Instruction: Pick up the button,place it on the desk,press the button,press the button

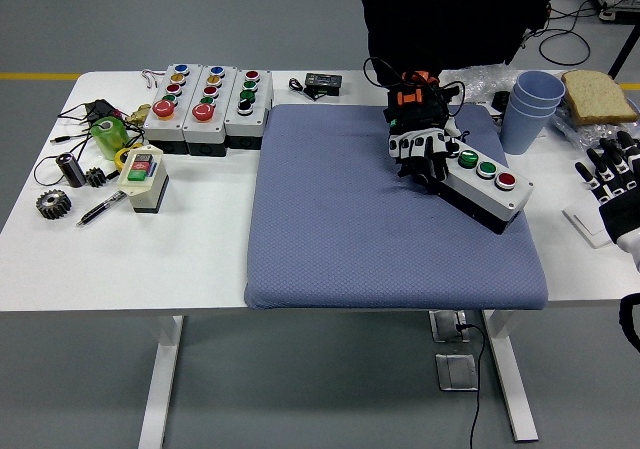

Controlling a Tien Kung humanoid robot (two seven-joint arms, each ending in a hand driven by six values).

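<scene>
— Where is the button box (484, 188)?
— On the blue mat (390, 209), right side, its far end gripped by a gloved hand (420, 147) reaching from the tabletop's (200, 249) far edge.
— And the robot's right hand (612, 184)?
— Well to the box's right, fingers spread, holding nothing.

The tabletop (200, 259) is smooth, matt white. On it lies a blue-grey cloth mat (340, 229) with a fine, rough weave. The button box (482, 185) on the mat looks like matt light-grey plastic over a black base, its green and red caps glossy. At the far right stand smooth pale-blue plastic cups (528, 109) beside crinkled clear wrapping (480, 79). On the left, a dull metal gear (52, 204) and a shiny green roll (106, 135).
</scene>
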